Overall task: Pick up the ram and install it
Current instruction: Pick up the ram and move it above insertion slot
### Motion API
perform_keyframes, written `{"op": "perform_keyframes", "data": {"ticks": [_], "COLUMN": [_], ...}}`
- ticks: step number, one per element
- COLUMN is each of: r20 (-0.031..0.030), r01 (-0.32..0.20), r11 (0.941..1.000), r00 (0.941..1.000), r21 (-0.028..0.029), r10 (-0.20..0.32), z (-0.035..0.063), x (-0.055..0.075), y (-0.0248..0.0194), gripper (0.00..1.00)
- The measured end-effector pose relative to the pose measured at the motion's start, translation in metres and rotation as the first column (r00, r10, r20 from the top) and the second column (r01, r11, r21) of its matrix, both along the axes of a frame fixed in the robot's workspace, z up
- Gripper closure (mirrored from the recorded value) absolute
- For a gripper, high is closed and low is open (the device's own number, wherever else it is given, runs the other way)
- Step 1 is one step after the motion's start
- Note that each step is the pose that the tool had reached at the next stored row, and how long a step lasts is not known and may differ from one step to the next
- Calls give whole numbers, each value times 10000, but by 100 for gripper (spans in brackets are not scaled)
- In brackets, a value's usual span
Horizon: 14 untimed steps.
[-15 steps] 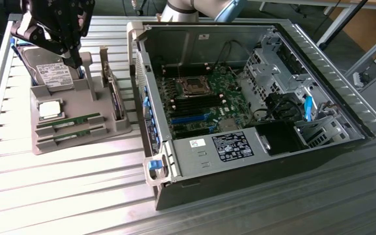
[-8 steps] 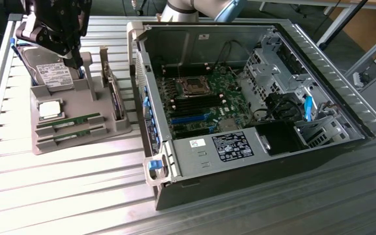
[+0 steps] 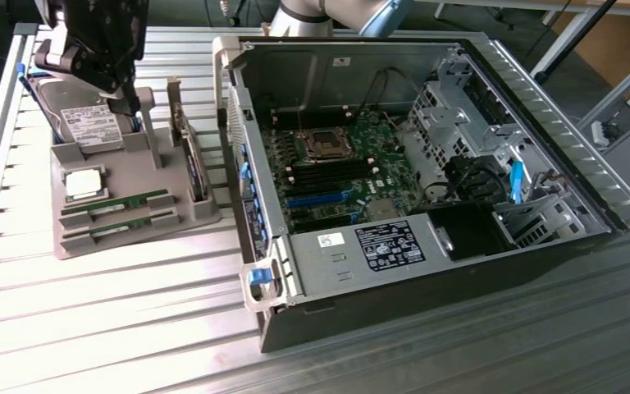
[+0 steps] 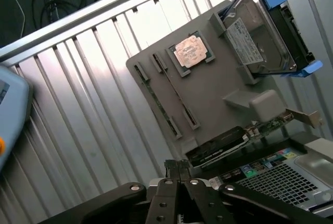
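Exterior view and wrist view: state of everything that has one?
gripper: shut, holding nothing, over the holder.
ram sticks: two, both on edge in the holder's slots.
CPU: flat in its holder recess.
hard drive: propped at a tilt in the holder.
PC case: on its side, panel off, open.
memory slots: look empty.

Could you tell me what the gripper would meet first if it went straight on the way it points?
Likely the gray tray, near its edge by the upright card, rather than the ram; depth is hard to judge.
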<state>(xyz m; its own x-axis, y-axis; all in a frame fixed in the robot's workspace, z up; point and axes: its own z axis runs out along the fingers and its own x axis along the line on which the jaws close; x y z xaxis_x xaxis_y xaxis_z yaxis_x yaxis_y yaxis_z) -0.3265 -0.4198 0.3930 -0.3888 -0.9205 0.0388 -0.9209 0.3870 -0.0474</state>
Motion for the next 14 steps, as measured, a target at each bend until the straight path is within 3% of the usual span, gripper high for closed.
{"op": "perform_keyframes", "data": {"ticks": [6,14], "r20": [-1,-7], "r01": [-717,-1593], "r11": [9974,9872], "r00": [9974,9872], "r21": [-29,-78], "r10": [717,1593], "z": [0,0], "x": [0,0], "y": [0,0], "gripper": [91,91]}}
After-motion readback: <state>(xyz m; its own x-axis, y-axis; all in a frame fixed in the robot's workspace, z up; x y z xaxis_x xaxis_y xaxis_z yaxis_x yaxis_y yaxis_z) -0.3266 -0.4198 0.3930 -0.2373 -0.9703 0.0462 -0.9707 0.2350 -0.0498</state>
